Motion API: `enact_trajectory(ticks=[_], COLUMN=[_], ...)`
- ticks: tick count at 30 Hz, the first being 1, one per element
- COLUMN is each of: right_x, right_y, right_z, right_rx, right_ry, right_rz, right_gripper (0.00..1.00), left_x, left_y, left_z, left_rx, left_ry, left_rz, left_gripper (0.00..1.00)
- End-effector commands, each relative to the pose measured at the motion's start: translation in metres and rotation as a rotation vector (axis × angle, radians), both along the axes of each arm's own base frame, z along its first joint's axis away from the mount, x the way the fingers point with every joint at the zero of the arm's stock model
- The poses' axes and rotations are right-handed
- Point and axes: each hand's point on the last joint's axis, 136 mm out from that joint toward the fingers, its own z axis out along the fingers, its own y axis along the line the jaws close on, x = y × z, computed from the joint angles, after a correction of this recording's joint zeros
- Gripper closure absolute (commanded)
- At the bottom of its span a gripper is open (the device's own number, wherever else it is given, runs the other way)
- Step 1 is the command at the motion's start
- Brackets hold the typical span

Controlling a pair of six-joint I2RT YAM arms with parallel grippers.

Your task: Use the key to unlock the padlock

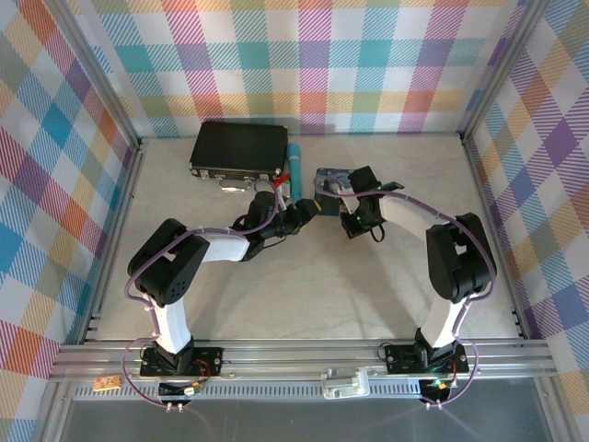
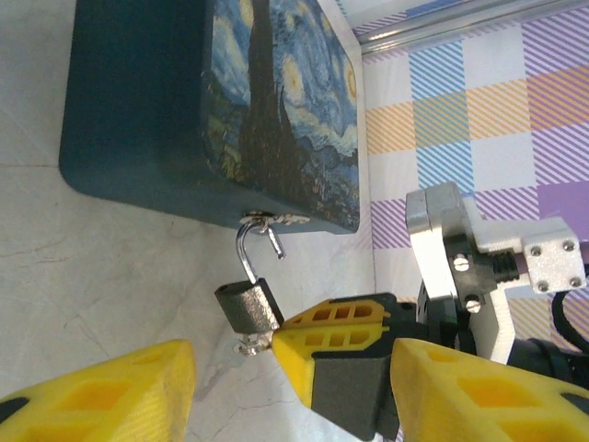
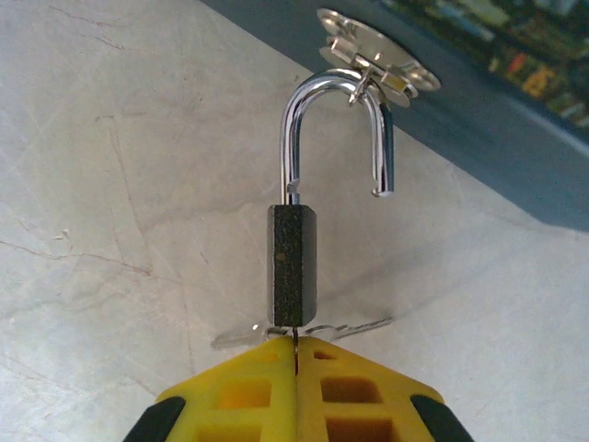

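Padlock (image 3: pixel 293 274), shackle open, toward the far edge of my marbled worktop (image 3: pixel 110 184), plaid walls (image 1: pixel 304 64) around; right gripper (image 3: pixel 294 348) pinches the key (image 3: pixel 359 325), left gripper (image 1: pixel 300 215) gapes.

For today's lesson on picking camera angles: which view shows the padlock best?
The right wrist view: the padlock sits centred and close, its shackle open and hooked to the tin. The left wrist view shows the padlock smaller, from the side. In the top view it is too small to make out.

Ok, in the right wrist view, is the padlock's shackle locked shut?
No, the padlock is open: one end of its shackle hangs free, out of the body.
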Motion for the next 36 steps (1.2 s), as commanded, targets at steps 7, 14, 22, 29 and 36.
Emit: enact_trajectory(ticks=[7,14,22,29,36], right_x=[0.017,0.039,0.051,0.065,0.065], right_y=[0.011,0.025,0.039,0.055,0.06], right_z=[-0.002,0.007,0.001,0.006,0.005], right_rx=[-0.024,0.019,0.046,0.094,0.117], right_ry=[-0.089,-0.191,-0.182,-0.194,-0.194], right_rz=[0.178,0.231,0.283,0.292,0.302], right_gripper=[0.98,1.0,1.0,1.0,1.0], left_x=[-0.003,-0.005,-0.003,0.002,0.026], left_y=[-0.014,-0.015,-0.011,-0.005,0.007], left_z=[0.0,-0.003,-0.013,-0.014,-0.038], left_rx=[-0.008,-0.025,-0.001,0.029,0.105], left_ry=[-0.011,-0.003,0.018,0.007,0.027], left_rz=[-0.049,-0.053,-0.009,0.03,0.161], left_gripper=[0.42,0.43,0.43,0.43,0.51])
